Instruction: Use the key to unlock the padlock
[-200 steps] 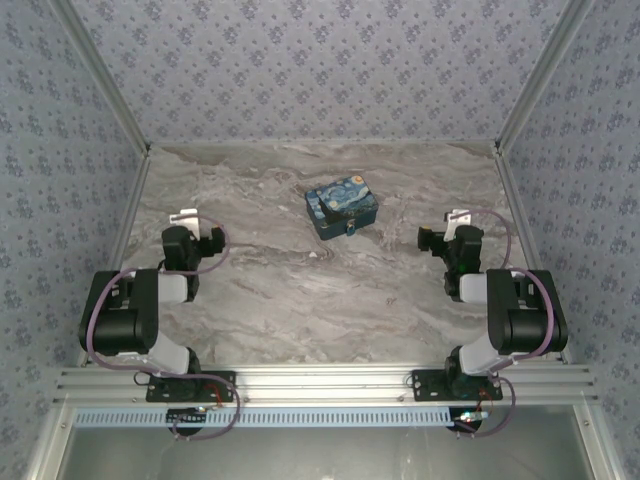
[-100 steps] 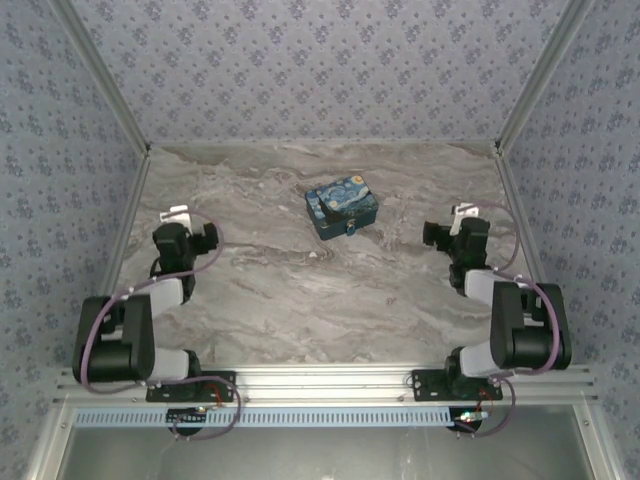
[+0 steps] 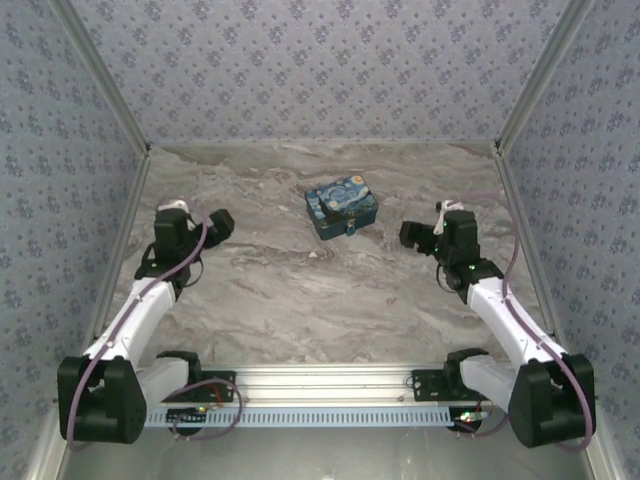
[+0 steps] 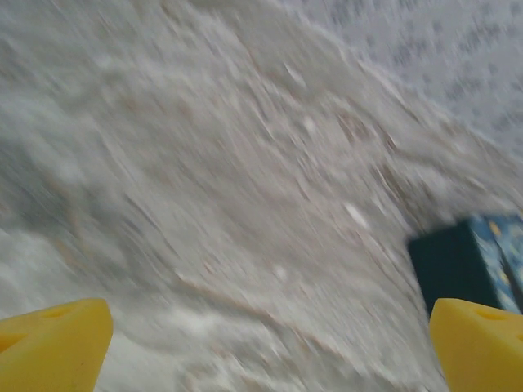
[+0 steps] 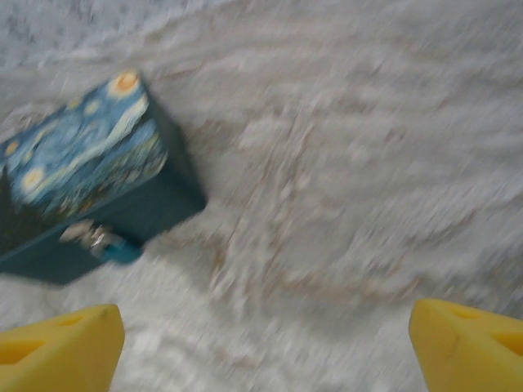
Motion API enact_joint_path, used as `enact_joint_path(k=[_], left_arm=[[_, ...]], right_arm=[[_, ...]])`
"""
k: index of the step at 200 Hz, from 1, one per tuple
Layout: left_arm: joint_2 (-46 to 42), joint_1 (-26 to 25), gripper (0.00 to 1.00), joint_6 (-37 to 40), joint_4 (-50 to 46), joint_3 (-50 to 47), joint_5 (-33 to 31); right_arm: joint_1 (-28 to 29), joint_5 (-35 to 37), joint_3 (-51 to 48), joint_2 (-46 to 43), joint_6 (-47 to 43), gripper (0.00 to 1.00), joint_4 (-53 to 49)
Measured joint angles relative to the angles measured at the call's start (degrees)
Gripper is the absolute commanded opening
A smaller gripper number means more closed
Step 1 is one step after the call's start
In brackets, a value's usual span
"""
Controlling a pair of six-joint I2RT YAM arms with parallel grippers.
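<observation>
Approach: left hand (image 4: 265,339) and right hand (image 5: 265,339) gape empty; tiny teal-blue padlock (image 5: 121,247) seemingly hangs on blue-and-yellow painted box (image 5: 82,155); next, fetch key

- The box (image 3: 341,207) sits on the table (image 3: 300,300), a little beyond its middle and slightly right of centre.
- The padlock (image 5: 122,247) hangs on the box's near face, low down and about midway along that face (too blurred to tell whether it touches the table).
- The left gripper (image 3: 218,222) is well to the left of the box and a touch nearer.
- The right gripper (image 3: 412,235) is near the box's right side, also a little nearer.
- The back wall (image 3: 320,70) stands behind the box.
- The left arm's base (image 3: 190,385) and the right arm's base (image 3: 450,383) lie well in front of the box, one to each side.
</observation>
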Motion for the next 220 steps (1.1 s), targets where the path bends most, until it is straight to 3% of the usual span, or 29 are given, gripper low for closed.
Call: enact_joint_path(k=[56,97,167,220], left_arm=[[0.9,-14.9,0.99,-11.1,1.3,-3.5,3.6],[5.8,-22.4,0.99,-15.0,6.3,-3.5,3.0],[11.2,-25.0,0.99,-16.0,9.0,-2.7,2.7],[11.4,-25.0,0.99,-15.5,9.0,-0.9,2.7]], right_arm=[[13.5,0.1,-0.4,-2.4,19.1,0.72,-16.4],[17.4,-0.1,-3.6,-2.1,29.7,0.60,-19.4],[20.4,1.3,-4.3,5.1,36.6,0.41,-19.9],[23.2,3.7,-4.7,9.3,40.8,0.34,-17.9]])
